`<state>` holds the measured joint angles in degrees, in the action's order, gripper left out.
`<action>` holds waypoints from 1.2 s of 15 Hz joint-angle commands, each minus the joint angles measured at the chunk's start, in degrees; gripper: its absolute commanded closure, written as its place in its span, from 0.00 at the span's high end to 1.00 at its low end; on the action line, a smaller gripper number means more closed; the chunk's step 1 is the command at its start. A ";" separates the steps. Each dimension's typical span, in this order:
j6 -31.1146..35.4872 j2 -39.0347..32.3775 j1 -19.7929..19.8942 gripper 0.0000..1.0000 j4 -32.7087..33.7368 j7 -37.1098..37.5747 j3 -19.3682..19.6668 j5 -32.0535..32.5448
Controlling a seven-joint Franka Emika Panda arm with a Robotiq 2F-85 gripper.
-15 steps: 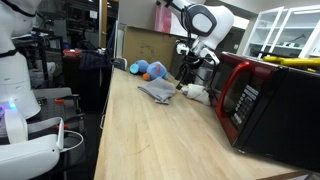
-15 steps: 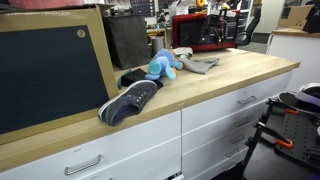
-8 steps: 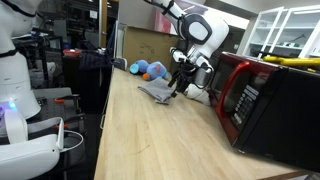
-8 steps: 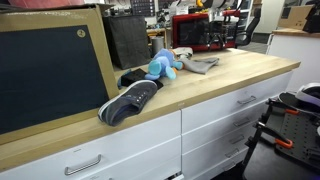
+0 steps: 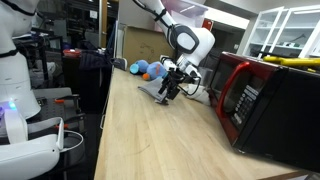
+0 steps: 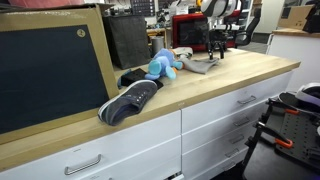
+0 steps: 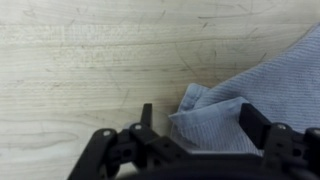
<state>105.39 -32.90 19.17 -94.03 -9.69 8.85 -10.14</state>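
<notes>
In the wrist view, the gripper (image 7: 198, 114) is closest, at the bottom of the picture. Its two black fingers (image 7: 146, 115) stand wide apart and hold nothing. A corner of the grey cloth (image 7: 240, 95) sits in the gap between them. One finger is over the bare wood just beside the cloth's edge, and the other is over the cloth. It is hard to tell if they touch the cloth yet.

The cloth lies flat and a bit crumpled on the wooden counter (image 7: 80, 60).

In an exterior view, a dark shoe (image 6: 130, 100) comes first, lying on its side at the front edge of the counter. A little further back sits a blue soft toy (image 6: 160, 66). Behind it lies the grey cloth, and the gripper is right on top of it, pointing down. The arm bends over from above. A small white thing lies close by the cloth, but it is too small to tell what it is.

At the far end stands a red microwave (image 6: 188, 35), well apart from the shoe and near the cloth.
</notes>
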 commanded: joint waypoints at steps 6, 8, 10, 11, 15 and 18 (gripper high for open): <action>6.91 6.13 0.28 0.18 -8.42 -6.17 -1.22 -0.39; 7.53 6.75 0.97 0.05 -8.23 -9.19 -1.02 0.03; 8.86 6.93 1.33 0.00 -7.99 -12.60 -0.43 2.09; 9.73 6.83 1.45 0.00 -7.86 -14.09 -0.08 3.43; 15.34 5.61 1.99 0.01 -7.76 -18.24 0.91 9.95; 17.98 4.64 2.79 0.01 -7.23 -19.30 1.16 12.89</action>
<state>120.41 -28.37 21.50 -100.49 -27.10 9.64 0.20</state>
